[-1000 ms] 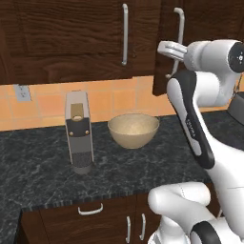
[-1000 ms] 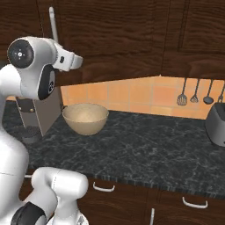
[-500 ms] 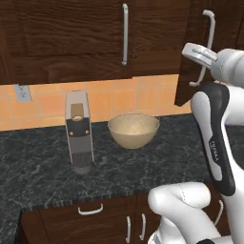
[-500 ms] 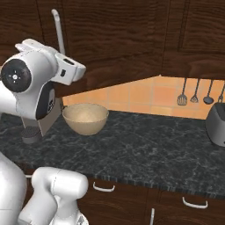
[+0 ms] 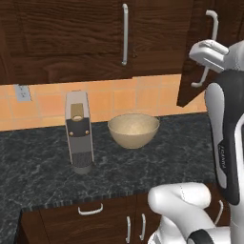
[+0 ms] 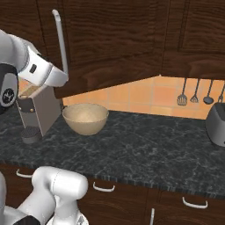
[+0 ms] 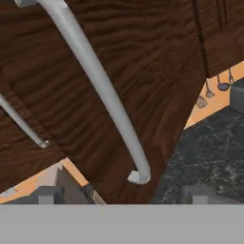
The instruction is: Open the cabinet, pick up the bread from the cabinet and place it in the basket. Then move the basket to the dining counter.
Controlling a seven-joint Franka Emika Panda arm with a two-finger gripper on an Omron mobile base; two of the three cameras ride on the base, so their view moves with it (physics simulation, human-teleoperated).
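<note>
Gripper [image 7: 123, 193] fingers are seen spread either side of the silver handle [image 7: 102, 93] of the cabinet [image 5: 71, 38], its right door swung ajar; below it, the basket [image 5: 133, 129] is flanked by a grey-and-black appliance [image 5: 79, 133] on the worktop [image 5: 43, 176].

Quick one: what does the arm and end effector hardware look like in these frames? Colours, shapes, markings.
Glossy white rounded arm shells with dark grey to black bands at the joints; one forearm panel is dark, with small white lettering too small to read. A black round joint cap bears a small white mark. The end effector housing is a white, boxy block. No external cables visible.
</note>
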